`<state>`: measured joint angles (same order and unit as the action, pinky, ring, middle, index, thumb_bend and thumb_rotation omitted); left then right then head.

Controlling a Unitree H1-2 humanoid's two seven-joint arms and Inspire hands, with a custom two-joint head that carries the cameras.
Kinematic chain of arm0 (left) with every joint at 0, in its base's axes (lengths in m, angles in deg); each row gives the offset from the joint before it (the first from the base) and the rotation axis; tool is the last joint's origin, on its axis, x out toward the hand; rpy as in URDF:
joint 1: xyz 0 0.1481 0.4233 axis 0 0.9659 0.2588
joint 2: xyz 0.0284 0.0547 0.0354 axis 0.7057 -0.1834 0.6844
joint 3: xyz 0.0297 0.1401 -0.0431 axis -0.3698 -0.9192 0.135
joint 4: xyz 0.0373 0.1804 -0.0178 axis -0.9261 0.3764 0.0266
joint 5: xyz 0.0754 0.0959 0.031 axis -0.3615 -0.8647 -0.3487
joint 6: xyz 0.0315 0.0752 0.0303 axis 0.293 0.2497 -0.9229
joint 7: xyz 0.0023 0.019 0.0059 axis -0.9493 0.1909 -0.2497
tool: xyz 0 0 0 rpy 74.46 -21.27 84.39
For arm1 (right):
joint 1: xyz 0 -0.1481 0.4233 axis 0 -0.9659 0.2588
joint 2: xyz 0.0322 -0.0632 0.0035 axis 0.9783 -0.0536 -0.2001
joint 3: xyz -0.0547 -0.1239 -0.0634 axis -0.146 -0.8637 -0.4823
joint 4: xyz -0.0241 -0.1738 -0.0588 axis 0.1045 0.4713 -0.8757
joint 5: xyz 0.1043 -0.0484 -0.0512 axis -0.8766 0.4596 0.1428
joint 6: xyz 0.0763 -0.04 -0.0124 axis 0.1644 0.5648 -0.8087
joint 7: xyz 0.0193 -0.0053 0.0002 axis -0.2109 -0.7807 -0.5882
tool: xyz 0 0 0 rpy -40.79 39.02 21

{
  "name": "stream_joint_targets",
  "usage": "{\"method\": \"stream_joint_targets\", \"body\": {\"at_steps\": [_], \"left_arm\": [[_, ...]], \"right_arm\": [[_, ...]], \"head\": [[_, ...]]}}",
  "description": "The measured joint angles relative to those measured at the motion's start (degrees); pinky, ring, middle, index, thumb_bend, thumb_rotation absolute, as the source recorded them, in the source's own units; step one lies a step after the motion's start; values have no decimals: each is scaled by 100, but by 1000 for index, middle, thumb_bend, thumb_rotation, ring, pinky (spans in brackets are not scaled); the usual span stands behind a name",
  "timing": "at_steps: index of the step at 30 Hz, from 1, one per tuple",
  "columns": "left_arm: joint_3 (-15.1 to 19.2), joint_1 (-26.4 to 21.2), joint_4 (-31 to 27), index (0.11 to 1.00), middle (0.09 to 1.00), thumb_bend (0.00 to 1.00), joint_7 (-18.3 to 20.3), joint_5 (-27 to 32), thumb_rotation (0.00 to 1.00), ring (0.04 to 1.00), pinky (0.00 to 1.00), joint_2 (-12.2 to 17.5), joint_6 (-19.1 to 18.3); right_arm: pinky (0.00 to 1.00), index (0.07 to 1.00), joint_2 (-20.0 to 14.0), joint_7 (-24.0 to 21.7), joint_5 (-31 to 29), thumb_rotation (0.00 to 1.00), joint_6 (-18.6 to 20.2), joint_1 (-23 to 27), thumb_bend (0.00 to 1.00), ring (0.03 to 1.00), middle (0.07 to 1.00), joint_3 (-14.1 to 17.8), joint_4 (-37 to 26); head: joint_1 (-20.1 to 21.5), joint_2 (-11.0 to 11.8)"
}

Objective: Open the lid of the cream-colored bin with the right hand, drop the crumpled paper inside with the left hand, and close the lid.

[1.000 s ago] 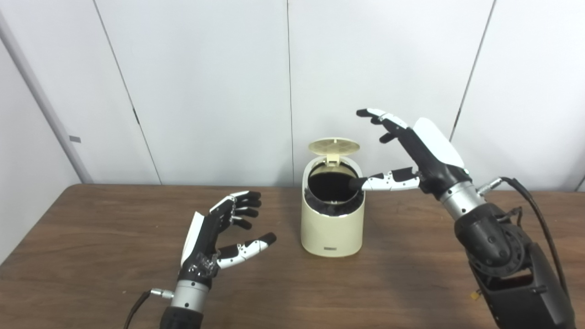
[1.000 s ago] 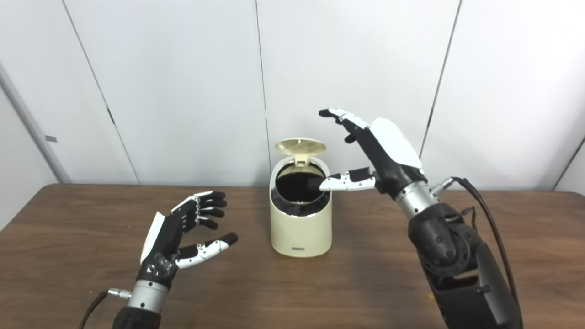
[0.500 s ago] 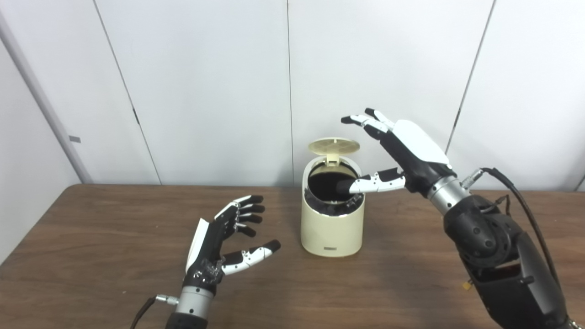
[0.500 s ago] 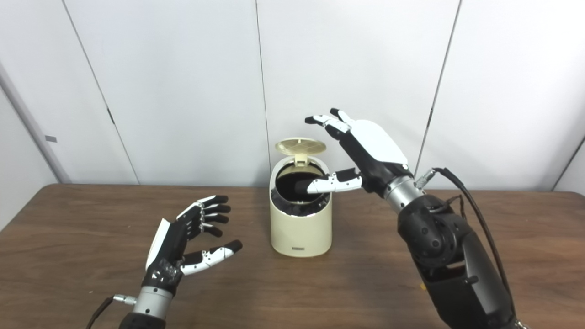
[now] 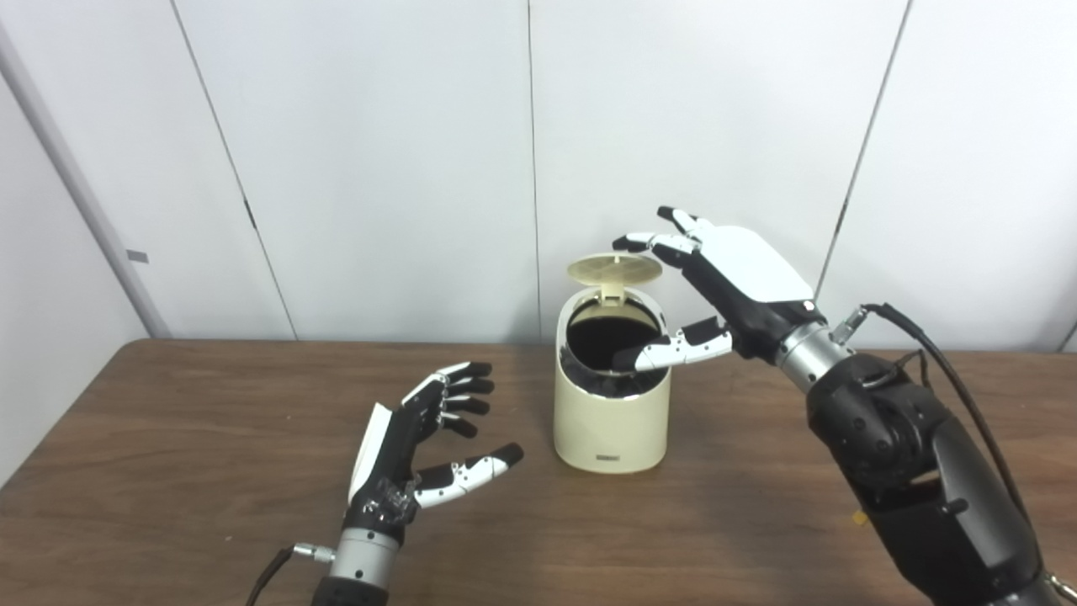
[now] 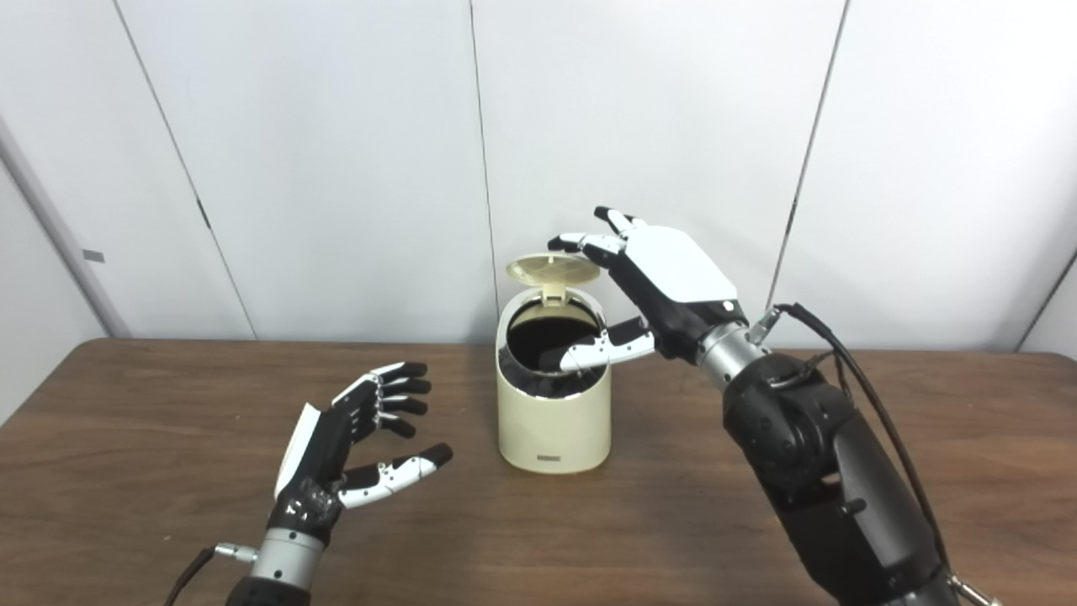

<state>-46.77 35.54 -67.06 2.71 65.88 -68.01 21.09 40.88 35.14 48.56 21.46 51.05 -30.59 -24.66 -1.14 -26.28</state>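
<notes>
The cream-colored bin [image 5: 612, 419] stands mid-table with its round lid [image 5: 614, 268] tipped up and back on its hinge, showing a dark liner inside. My right hand [image 5: 725, 286] is open, its fingertips [image 5: 639, 241] right at the lid's upper right edge and its thumb reaching over the bin's mouth. My left hand [image 5: 421, 459] hovers open and empty to the left of the bin, palm facing right. No crumpled paper shows in either view; the bin's inside is too dark to see into.
The brown wooden table [image 5: 168, 471] runs up to white wall panels [image 5: 379, 168] just behind the bin. A black cable [image 5: 942, 337] trails from my right wrist. A grey strip [image 5: 76, 194] slants down the wall at far left.
My right hand has swung left and down, from beside the bin to the raised lid's edge, thumb now over the opening. My left hand crept slightly right. The lid stays up.
</notes>
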Motion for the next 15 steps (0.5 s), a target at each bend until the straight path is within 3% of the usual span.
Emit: {"method": "stream_joint_targets", "body": {"at_steps": [10, 15], "left_arm": [[-2, -2, -1, 764, 730, 749, 1, -27, 146, 671, 559, -3, -1], [-1, -16, 0, 759, 720, 744, 0, -52, 129, 661, 550, -3, -2]], "right_arm": [[1000, 803, -7, -85, 50, 569, -32, -15, 738, 1000, 811, -13, -56], [1000, 772, -41, -85, 75, 557, -253, -41, 728, 975, 777, -64, -93]], "head": [[-44, -62], [-53, -79]]}}
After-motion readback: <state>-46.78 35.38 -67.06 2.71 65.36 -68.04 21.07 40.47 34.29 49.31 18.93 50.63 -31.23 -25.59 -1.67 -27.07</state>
